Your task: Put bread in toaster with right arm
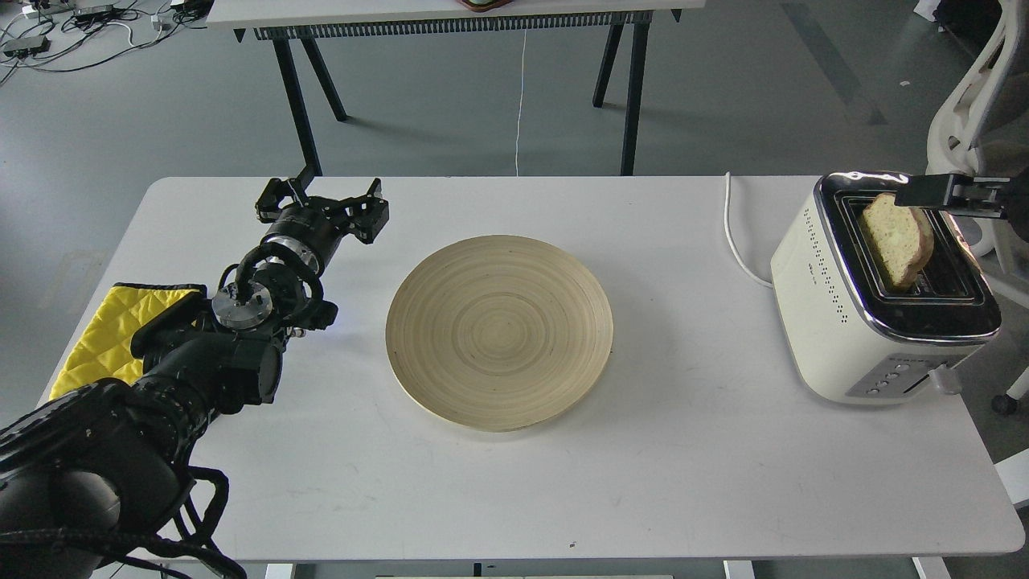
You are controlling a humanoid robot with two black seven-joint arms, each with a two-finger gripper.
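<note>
over toaster (852, 338) slot: bread (896, 240) tilted, long axis near-upright, rounded top up; right end effector (912, 195) gripping it.

Toaster (844, 322) showing cream-white, chrome top, dotted side; bread (894, 240) showing pale tan, brown crust; plate (498, 331) showing pale ringed wood grain; cloth (108, 334) showing quilted yellow, black edge; table (683, 466) showing white.

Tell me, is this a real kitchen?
Probably not; it looks like a lab or office workroom. The toaster sits on a plain white table, above a grey floor with loose cables.
</note>
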